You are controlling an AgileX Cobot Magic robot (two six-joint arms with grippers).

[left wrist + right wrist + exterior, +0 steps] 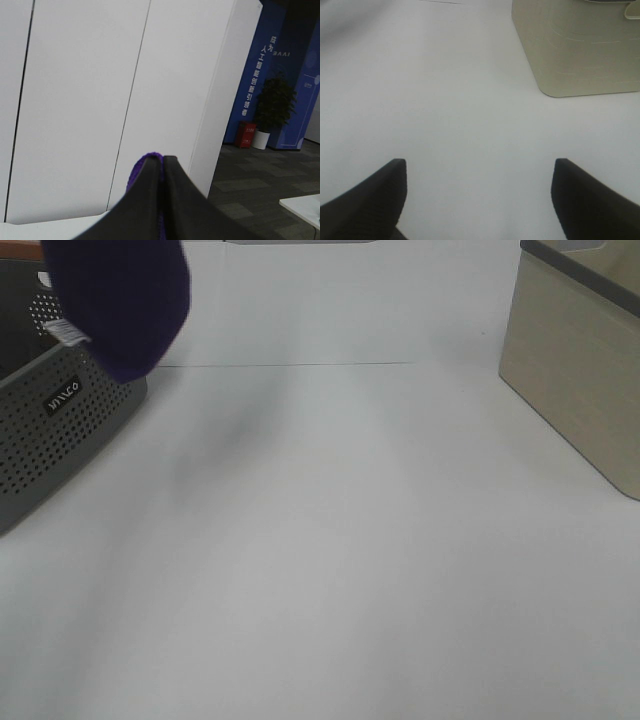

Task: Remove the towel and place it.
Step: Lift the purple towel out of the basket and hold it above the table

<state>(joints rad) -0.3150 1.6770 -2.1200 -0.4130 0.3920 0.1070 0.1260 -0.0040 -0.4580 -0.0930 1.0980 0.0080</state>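
Observation:
The deep purple towel (122, 300) hangs bunched in the air at the upper left, over the far right corner of the grey perforated basket (50, 425); its small white tag (68, 332) shows at its left edge. My left gripper (162, 165) is shut on the towel, and a purple fold (142, 165) pokes out between its black fingers; this gripper is out of the high view. My right gripper (479, 167) is open and empty, well above the bare white table (460, 100).
A beige box (585, 365) with a dark rim stands at the right; it also shows in the right wrist view (575, 47). The left wrist view looks out at white wall panels, a blue sign and a potted plant.

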